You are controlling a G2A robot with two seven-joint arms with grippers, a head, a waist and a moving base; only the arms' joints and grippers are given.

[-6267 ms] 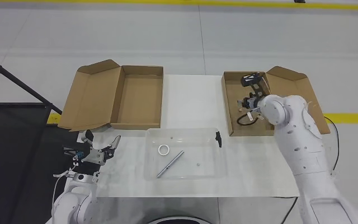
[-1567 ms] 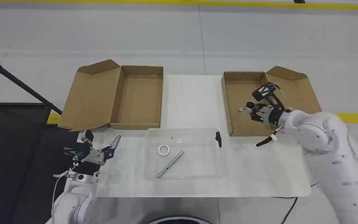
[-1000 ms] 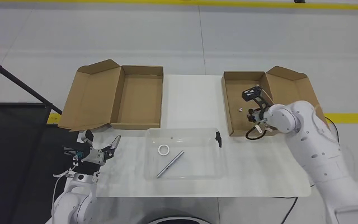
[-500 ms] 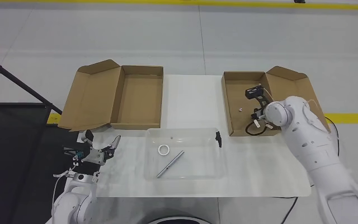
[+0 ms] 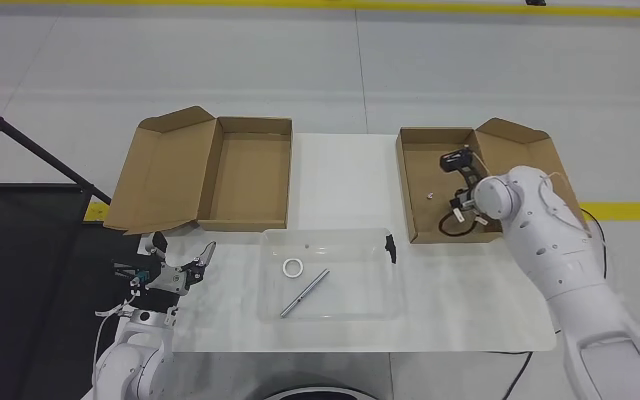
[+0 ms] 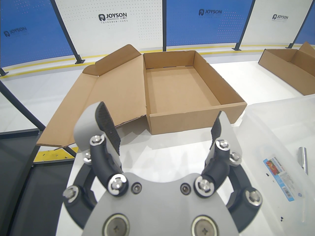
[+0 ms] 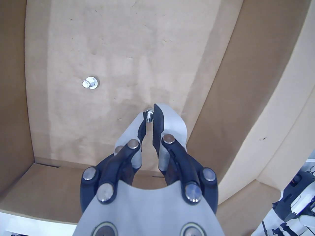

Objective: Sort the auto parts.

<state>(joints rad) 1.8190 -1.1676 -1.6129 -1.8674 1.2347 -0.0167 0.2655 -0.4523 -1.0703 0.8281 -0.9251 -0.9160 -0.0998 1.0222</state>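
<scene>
Cardboard boxes flank the white surface (image 5: pixel 340 180). At the near left we see the left gripper (image 6: pixel 160 117) spread wide, just near of the open left box (image 5: pixel 250 175). A clear tray (image 5: pixel 372 297) in the near middle holds a white ring (image 5: pixel 292 267) and a metal rod (image 5: pixel 305 293). Inside the right box (image 5: pixel 420 168), the right gripper (image 7: pixel 150 111) pinches a small bolt (image 7: pixel 148 115); a second bolt (image 7: pixel 90 83) lies on the box floor nearby.
</scene>
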